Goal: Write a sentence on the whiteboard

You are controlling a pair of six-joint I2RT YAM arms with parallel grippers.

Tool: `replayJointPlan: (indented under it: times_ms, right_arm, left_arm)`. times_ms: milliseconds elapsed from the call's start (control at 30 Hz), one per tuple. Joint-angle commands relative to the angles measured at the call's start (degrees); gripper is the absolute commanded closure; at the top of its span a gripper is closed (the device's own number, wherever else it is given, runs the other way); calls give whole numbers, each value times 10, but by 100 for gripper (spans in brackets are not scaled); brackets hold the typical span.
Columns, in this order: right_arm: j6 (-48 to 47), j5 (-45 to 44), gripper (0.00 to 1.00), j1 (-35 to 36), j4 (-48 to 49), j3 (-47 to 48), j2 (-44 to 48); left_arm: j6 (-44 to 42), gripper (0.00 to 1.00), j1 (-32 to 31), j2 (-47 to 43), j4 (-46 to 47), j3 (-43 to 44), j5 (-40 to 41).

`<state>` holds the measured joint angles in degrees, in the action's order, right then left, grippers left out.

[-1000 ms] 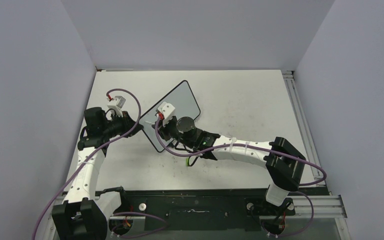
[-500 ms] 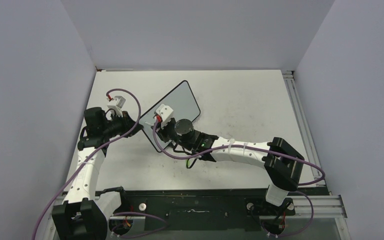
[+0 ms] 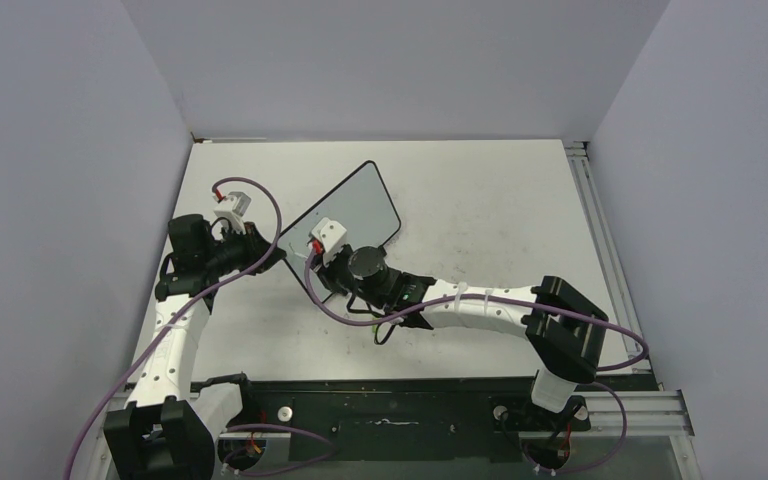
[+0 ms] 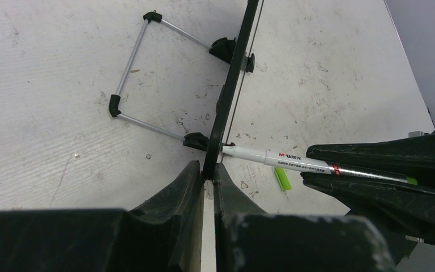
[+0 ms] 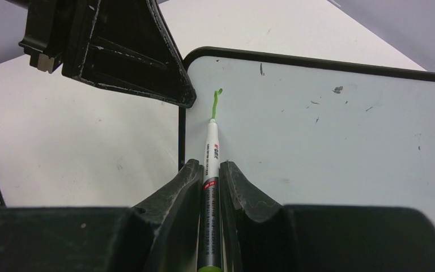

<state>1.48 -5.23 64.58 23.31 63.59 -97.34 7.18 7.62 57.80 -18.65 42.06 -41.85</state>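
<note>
Right hand (image 5: 210, 170) now nearer the left edge of the whiteboard (image 5: 328, 130), tight on the marker (image 5: 210, 150); left hand (image 4: 208, 173) pinching that edge.

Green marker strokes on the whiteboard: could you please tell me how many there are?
1: a short green stroke near the whiteboard's rounded corner, just beyond the marker's tip; the right tool may hide more.
</note>
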Motion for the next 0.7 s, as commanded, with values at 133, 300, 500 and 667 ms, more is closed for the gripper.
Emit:
replayJointPlan:
  times_ms: [133, 300, 500, 667]
  right_arm:
    - [-2, -13, 95, 6, 11, -15, 8]
    - [1, -16, 95, 7, 8, -21, 8]
    - [-1, -18, 95, 10, 2, -21, 19]
    - [-3, -20, 95, 14, 8, -22, 50]
  left_arm:
    - [2, 100, 3, -14, 17, 27, -8]
    - [2, 100, 2, -14, 17, 27, -9]
    - [2, 100, 3, -14, 17, 27, -6]
    - [2, 100, 2, -14, 16, 27, -4]
